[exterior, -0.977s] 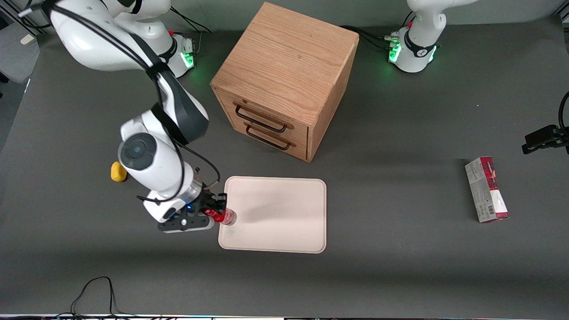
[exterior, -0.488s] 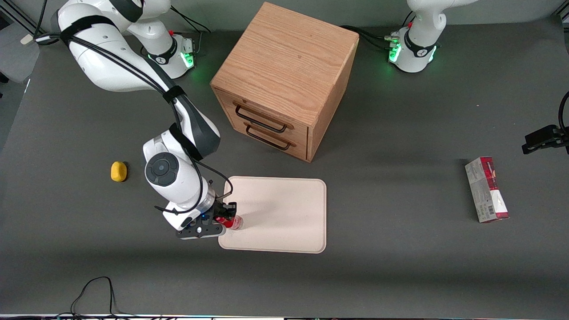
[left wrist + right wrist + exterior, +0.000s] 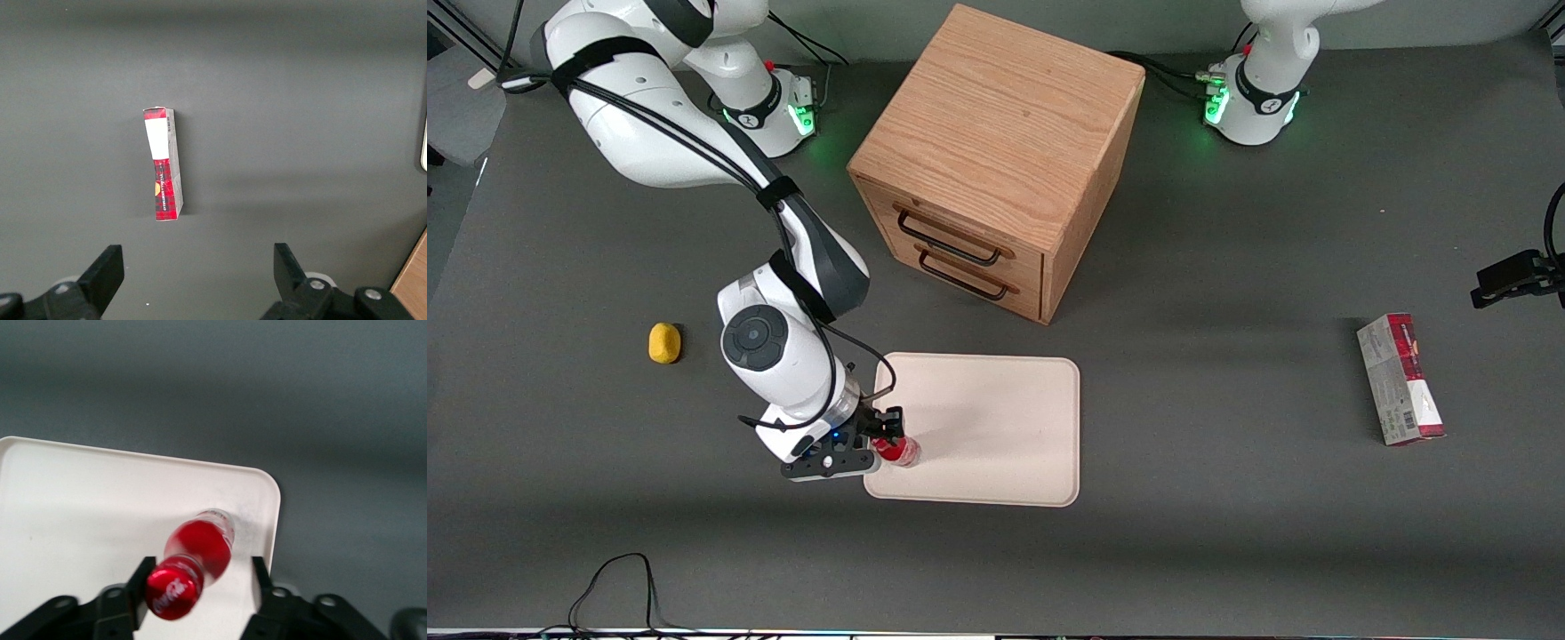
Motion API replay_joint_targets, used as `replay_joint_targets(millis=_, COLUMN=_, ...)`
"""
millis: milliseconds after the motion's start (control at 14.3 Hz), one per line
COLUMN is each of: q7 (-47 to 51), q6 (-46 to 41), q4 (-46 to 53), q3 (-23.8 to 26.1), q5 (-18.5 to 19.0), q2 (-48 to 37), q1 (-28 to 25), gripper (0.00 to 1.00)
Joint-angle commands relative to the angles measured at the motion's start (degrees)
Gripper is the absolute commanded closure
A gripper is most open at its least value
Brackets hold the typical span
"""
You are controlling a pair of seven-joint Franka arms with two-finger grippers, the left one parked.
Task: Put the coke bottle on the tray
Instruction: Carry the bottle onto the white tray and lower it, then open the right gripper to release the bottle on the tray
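The coke bottle (image 3: 899, 452), small with a red cap and red label, stands tilted on the tray (image 3: 996, 418), near the tray corner closest to the front camera on the working arm's side. In the right wrist view the bottle (image 3: 200, 550) leans with its cap against one finger (image 3: 142, 583); a gap shows between it and the other finger. My right gripper (image 3: 887, 433) is open around the bottle's neck, well above the cream-white tray (image 3: 80, 500). The gripper also shows in the right wrist view (image 3: 200, 579).
A wooden two-drawer cabinet (image 3: 996, 160) stands farther from the front camera than the tray. A yellow lump (image 3: 663, 343) lies toward the working arm's end. A red-and-grey carton (image 3: 1400, 380) lies toward the parked arm's end, also in the left wrist view (image 3: 163, 163).
My right gripper and the bottle have moved from the tray's edge farther onto the tray and a little nearer the front camera. The last half second shows only a small shift.
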State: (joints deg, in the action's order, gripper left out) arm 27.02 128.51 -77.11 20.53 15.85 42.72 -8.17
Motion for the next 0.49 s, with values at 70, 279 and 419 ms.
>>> replay_joint_targets(millis=70, q7=1.11, q6=-1.40, q4=0.65, q3=0.04, q5=1.91, q2=-1.67, q1=0.17, gripper=0.00)
replay_joint_targets(millis=279, q7=-2.91, q6=-10.61, q4=0.83, q3=-0.13, q5=1.65, q2=-7.10, q1=1.13, gripper=0.00)
replay_joint_targets(millis=419, q7=-8.18, q6=-18.61, q4=0.47, q3=-2.93, q5=-1.23, q2=-12.63, q1=1.31, gripper=0.00)
